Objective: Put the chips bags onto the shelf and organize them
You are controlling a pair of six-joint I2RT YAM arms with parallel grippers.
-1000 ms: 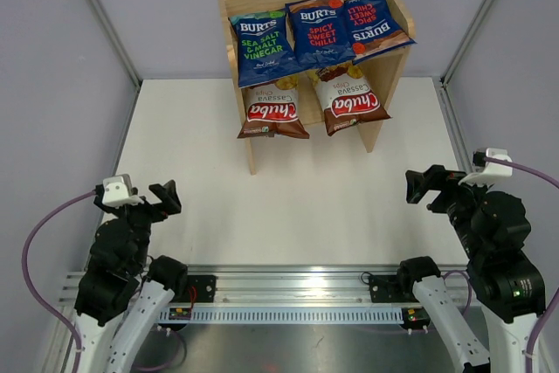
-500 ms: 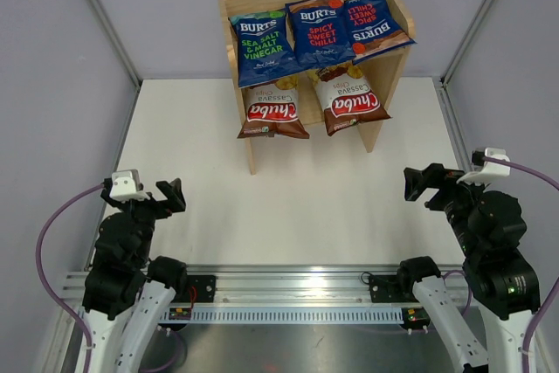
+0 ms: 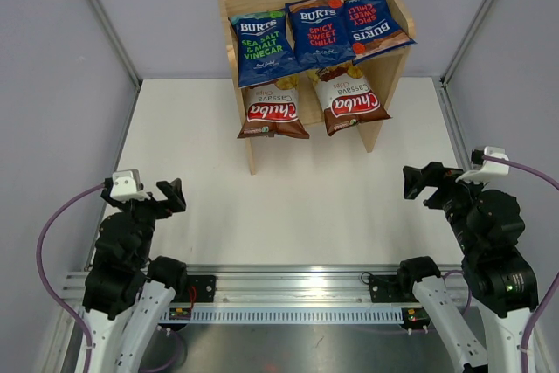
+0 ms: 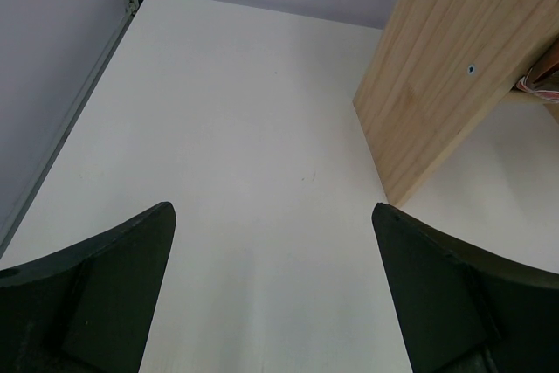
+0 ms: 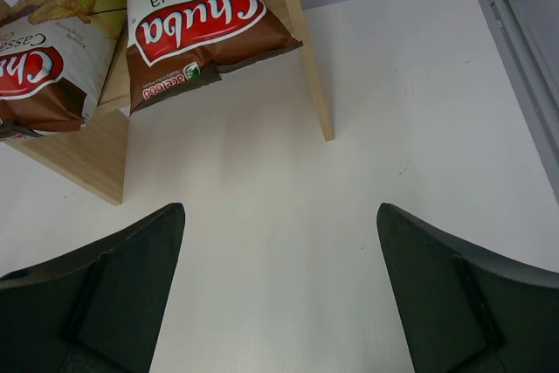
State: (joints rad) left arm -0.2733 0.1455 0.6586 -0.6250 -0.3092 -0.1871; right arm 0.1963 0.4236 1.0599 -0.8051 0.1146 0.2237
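The wooden shelf (image 3: pixel 381 133) stands at the far middle of the table. Three dark blue Burts chips bags lean on its top tier: sea salt (image 3: pixel 257 48), sweet chilli (image 3: pixel 320 31) and one turned upside down (image 3: pixel 376 26). Two brown-and-white Chuba bags (image 3: pixel 272 109) (image 3: pixel 351 100) lean on the lower tier; they show again in the right wrist view (image 5: pixel 196 24) (image 5: pixel 48 54). My left gripper (image 3: pixel 169 195) hangs open near the front left, well away from the shelf (image 4: pixel 454 67). My right gripper (image 3: pixel 421 183) is open at the front right. Both hold nothing.
Grey walls with metal posts (image 3: pixel 103 19) enclose the white table (image 3: pixel 288 189). A metal rail (image 3: pixel 288 290) carrying both arm bases runs along the near edge. A purple cable (image 3: pixel 52 242) loops beside the left arm.
The left arm has moved only slightly and then held still. The right gripper has crept a little to the left. The bags have not moved.
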